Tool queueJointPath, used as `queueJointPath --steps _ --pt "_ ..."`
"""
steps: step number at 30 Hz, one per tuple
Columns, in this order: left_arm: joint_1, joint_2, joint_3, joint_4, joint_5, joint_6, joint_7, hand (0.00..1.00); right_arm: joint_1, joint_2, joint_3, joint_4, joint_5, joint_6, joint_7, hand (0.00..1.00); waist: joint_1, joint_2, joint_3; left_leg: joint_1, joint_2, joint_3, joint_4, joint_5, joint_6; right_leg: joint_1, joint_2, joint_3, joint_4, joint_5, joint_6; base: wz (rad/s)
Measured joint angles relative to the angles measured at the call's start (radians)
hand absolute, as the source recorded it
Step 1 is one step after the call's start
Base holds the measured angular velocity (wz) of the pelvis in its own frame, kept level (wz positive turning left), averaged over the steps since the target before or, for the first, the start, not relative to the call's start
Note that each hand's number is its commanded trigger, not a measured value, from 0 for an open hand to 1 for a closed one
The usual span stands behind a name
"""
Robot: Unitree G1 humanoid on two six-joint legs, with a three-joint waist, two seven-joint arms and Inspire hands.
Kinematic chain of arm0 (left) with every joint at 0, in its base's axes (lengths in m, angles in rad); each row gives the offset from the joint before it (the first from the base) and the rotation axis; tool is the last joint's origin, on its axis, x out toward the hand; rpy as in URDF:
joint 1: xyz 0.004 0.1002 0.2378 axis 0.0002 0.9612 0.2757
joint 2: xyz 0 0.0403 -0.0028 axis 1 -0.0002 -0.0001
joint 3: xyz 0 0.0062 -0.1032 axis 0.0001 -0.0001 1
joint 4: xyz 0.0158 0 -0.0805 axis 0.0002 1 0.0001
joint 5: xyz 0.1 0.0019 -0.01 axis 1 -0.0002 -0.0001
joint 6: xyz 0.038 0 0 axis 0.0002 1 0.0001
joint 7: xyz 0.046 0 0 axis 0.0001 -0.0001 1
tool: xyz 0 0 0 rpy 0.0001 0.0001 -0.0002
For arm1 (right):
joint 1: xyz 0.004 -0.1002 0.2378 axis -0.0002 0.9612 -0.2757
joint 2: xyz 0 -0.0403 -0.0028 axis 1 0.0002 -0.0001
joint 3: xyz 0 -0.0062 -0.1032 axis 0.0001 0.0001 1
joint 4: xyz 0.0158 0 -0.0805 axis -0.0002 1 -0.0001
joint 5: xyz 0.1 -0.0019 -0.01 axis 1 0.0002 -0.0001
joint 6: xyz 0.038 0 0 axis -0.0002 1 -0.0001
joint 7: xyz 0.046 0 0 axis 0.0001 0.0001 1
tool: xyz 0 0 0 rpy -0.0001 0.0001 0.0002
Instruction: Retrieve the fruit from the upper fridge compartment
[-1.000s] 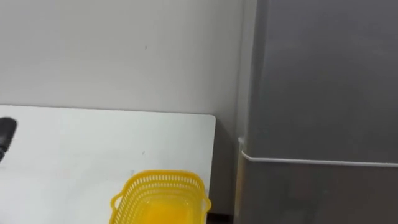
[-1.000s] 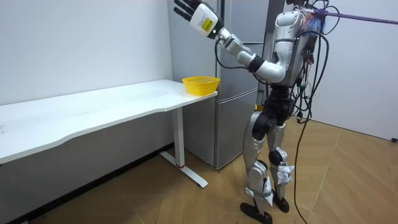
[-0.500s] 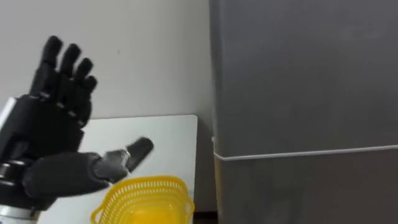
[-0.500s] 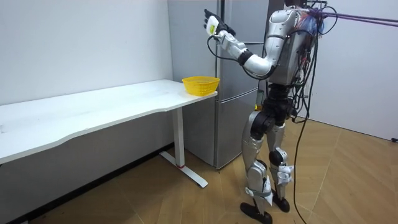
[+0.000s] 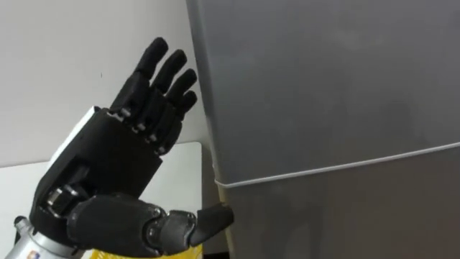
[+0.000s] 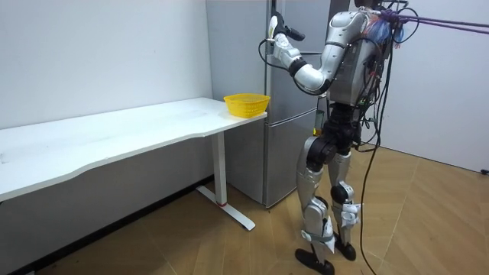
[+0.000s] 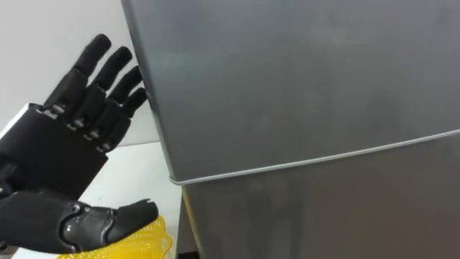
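- The white table lies at my far left, against the wall.
- The yellow basket sits at the table's end nearest the fridge, partly under my thumb.
- My left hand is raised with the palm facing me. It is released and holds nothing, with the fingers straight and spread and the thumb pointing towards the fridge.
- The upper fridge door is closed. Its left edge is just beside my fingertips, but I cannot tell whether they touch.
- The lower fridge door sits below a pale seam and is also closed.
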State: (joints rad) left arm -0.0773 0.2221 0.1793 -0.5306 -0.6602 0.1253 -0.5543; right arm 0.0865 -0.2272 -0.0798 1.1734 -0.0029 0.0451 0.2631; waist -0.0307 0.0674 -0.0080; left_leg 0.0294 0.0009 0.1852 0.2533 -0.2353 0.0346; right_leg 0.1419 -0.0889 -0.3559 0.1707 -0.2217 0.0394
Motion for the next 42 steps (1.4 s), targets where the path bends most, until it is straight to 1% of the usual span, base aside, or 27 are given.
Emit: queueJointPath --steps 2,4,6,19,20,21,22,23,24,26,31,34,38,42 --pt "-0.001 0.000 -0.007 0.000 0.000 0.000 -0.009 0.00 0.000 -0.001 -0.001 0.000 0.000 0.000 0.001 0.00 -0.002 0.002 0.0010 0.000 0.004 0.005 0.000 0.000 0.000 -0.001 0.001 0.006 0.000 0.002 -0.002 -0.06" --pt "-0.001 0.000 -0.006 0.001 0.000 0.001 -0.011 0.00 0.000 -0.008 -0.002 0.000 0.000 0.000 0.002 0.00 -0.004 0.009 0.0035 -0.001 0.005 0.007 -0.001 0.000 0.000 -0.001 0.001 0.006 0.000 0.002 -0.003 0.00" --pt "-0.001 0.000 -0.005 0.002 -0.004 0.004 -0.016 0.00 0.000 -0.010 -0.002 0.000 0.000 0.000 0.002 0.00 -0.004 0.011 0.0032 -0.001 0.005 0.006 -0.003 0.000 0.000 -0.002 0.001 0.005 0.000 0.002 -0.003 0.03" --pt "-0.001 0.000 -0.006 0.002 -0.012 0.006 -0.027 0.00 0.000 -0.012 -0.001 0.000 0.000 0.001 0.001 0.00 -0.003 0.011 0.0031 -0.001 0.004 0.015 -0.004 0.000 0.000 0.001 0.001 0.005 0.000 0.003 -0.001 0.00" --pt "-0.001 0.000 -0.006 0.002 -0.012 0.006 -0.027 0.03 0.000 -0.012 -0.001 0.000 0.000 0.002 0.001 0.00 -0.003 0.012 0.0031 -0.001 0.004 0.015 -0.004 0.000 0.000 0.001 0.001 0.006 0.000 0.003 -0.001 0.00" --pt "-0.001 0.000 -0.006 0.002 -0.012 0.007 -0.027 0.22 -0.001 -0.012 -0.001 0.000 0.000 0.003 0.002 0.00 -0.003 0.012 0.0031 -0.001 0.004 0.016 -0.006 0.000 0.000 0.001 0.001 0.006 0.000 0.003 -0.001 0.00" --pt "-0.001 0.000 -0.006 0.002 -0.013 0.007 -0.027 0.52 -0.001 -0.013 -0.001 -0.001 0.000 0.009 0.002 0.00 -0.003 0.012 0.0030 -0.001 0.004 0.016 -0.014 0.000 0.000 0.001 0.001 0.006 0.000 0.003 -0.001 0.00" --pt "-0.001 0.000 -0.006 0.002 -0.013 0.008 -0.027 0.84 -0.002 -0.013 -0.001 -0.001 0.000 0.012 0.002 0.00 -0.003 0.012 0.0030 -0.001 0.004 0.017 -0.016 0.000 0.000 0.001 0.001 0.006 0.000 0.003 -0.001 0.00" --pt "-0.001 0.000 -0.006 0.002 -0.013 0.008 -0.027 0.99 -0.004 -0.013 -0.001 -0.001 0.000 0.016 0.003 0.00 -0.003 0.012 0.0032 -0.001 0.004 0.018 -0.016 0.000 0.000 0.000 0.001 0.006 0.000 0.003 -0.001 0.00" --pt "-0.001 0.000 -0.005 0.002 -0.014 0.011 -0.027 1.00 -0.007 -0.014 0.000 -0.001 -0.001 0.022 0.004 0.00 -0.002 0.013 0.0033 -0.001 0.004 0.019 -0.017 0.000 0.000 -0.002 0.001 0.006 0.000 0.003 -0.001 0.00" --pt "-0.006 -0.005 0.035 0.006 -0.017 0.011 -0.001 1.00 -0.006 -0.016 0.000 -0.001 0.000 0.022 0.013 0.00 -0.001 0.011 0.0040 0.000 0.004 0.023 -0.013 0.002 0.001 -0.004 -0.001 0.006 -0.001 0.003 -0.001 0.00" --pt "-0.006 -0.005 0.029 0.006 -0.032 0.005 -0.012 1.00 -0.007 -0.016 0.002 -0.001 0.000 0.022 0.013 0.00 0.004 0.006 0.0054 0.001 0.003 0.032 -0.014 0.002 0.001 -0.006 -0.004 0.012 -0.002 0.003 -0.001 0.00" --pt "-0.018 -0.006 0.034 0.010 -0.038 0.003 0.001 1.00 -0.008 -0.016 0.007 -0.002 0.000 0.022 0.013 0.00 0.004 0.002 0.0072 0.000 0.003 0.035 -0.014 0.002 0.002 -0.009 -0.006 0.019 -0.002 0.004 0.000 -0.04" --pt "-0.019 -0.006 0.000 0.010 -0.056 0.004 -0.011 1.00 -0.008 -0.016 0.010 -0.005 -0.001 0.022 0.010 0.00 0.002 0.001 0.0070 -0.001 0.004 0.046 -0.014 0.003 0.002 -0.014 -0.006 0.026 -0.001 0.004 0.000 -0.06"
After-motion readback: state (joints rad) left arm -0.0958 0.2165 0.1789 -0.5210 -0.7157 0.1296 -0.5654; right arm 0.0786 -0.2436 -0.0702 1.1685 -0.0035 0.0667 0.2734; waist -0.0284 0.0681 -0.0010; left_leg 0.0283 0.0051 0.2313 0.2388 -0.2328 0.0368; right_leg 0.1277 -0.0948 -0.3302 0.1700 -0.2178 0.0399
